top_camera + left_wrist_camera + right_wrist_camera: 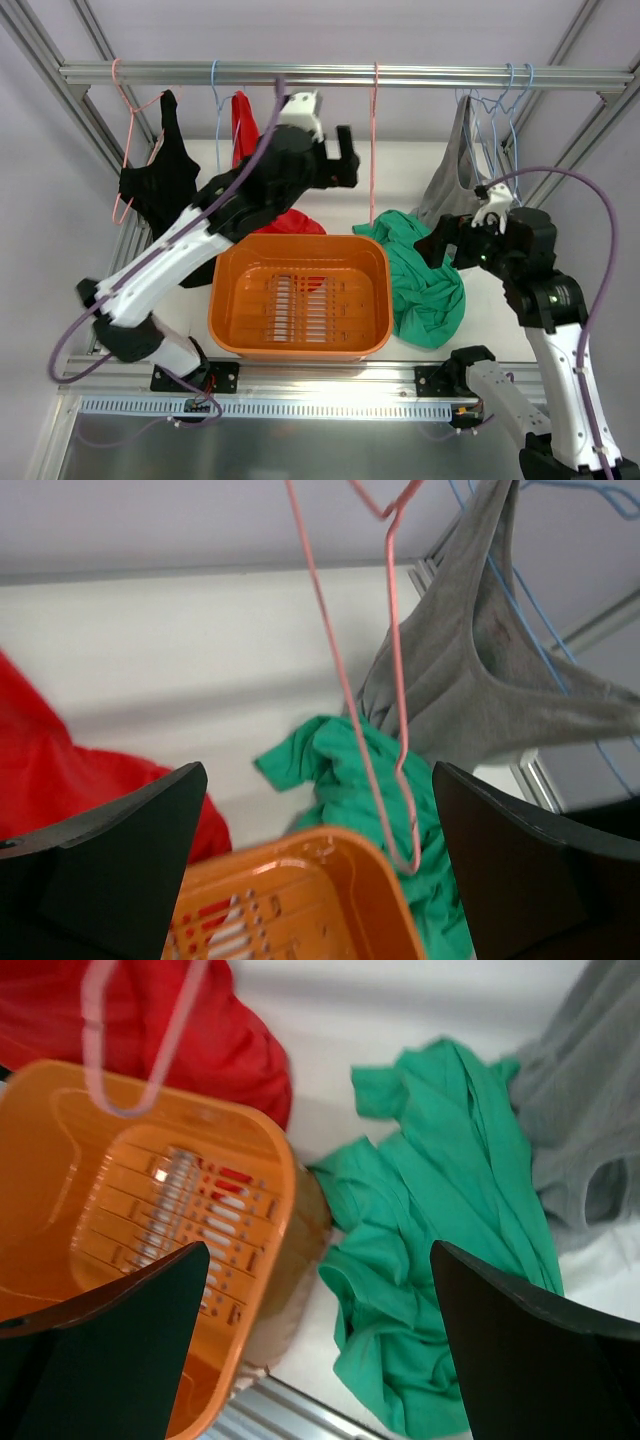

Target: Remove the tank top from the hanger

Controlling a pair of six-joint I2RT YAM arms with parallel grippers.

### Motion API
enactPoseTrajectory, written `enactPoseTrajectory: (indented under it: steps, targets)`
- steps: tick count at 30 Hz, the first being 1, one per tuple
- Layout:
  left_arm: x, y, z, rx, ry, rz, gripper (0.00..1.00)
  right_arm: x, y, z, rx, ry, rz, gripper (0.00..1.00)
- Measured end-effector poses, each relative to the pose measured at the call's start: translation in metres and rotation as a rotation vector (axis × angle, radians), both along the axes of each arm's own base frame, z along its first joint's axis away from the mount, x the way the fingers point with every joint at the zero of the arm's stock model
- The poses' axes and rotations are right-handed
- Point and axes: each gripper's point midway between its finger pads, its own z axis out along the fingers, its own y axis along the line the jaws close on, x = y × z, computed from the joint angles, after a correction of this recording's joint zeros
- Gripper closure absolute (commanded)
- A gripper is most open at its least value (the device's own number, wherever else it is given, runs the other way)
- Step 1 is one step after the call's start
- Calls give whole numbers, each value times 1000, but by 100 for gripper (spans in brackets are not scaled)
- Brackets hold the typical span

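Teal tank top [425,280] lies crumpled on bench [400,175], just beside orange basket [225,300]. hanger [375,140] hangs bare. L tool [317,770] released, empty, nr hanger. R tool [318,1250] released, above cloth. Fabric soft, light, limp; pinch a bunched fold.

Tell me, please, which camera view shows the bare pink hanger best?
The left wrist view: the hanger shows close and sharp, its empty wire outline hanging before the tank top. The top external view shows it only edge-on, a thin line under the rail. The right wrist view catches just its blurred lower loop.
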Motion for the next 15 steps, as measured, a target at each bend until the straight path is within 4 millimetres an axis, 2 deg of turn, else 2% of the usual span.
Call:
enactPoseTrajectory:
  steps: [4, 8, 10, 15]
  targets:
    - [-42, 49, 1, -19, -11, -12, 1, 15, -10, -47, -95, 154, -58, 0]
    - [-75, 94, -5, -65, -25, -13, 1, 15, -11, -86, -208, 258, -72, 0]
    - [-88, 109, -9, -86, -31, -20, 1, 15, -12, -103, -269, 296, -81, 0]
    - [-110, 134, -27, -93, -28, -40, 1, 12, -22, -146, -367, 371, -150, 1]
